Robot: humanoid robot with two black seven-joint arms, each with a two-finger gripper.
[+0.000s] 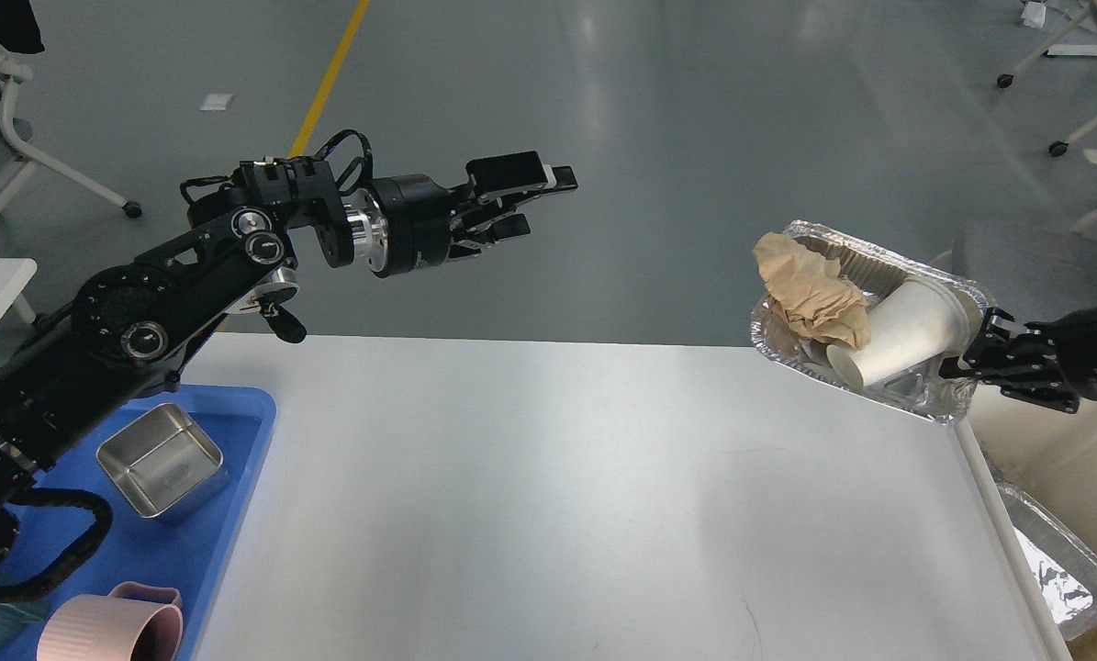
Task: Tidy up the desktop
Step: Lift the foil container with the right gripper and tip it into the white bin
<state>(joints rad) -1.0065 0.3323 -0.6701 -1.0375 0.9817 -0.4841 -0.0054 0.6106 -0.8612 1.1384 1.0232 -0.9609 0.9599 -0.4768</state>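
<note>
The desktop [557,496] is a large white tabletop filling the lower middle. My right gripper [966,353] is shut on the rim of a foil tray [924,399], holding it tilted in the air over the table's far right corner. A crumpled brown paper [810,294] and a white paper cup [897,344] on its side lie in the tray. My left gripper [541,202] is open and holds nothing, raised above the far edge at centre left, well away from the tray.
A blue tray [144,560] at the left holds a square steel container [158,459] and a pink cup [112,629]. Another foil tray [1057,569] sits off the table's right edge, low down. Chairs stand on the grey floor beyond.
</note>
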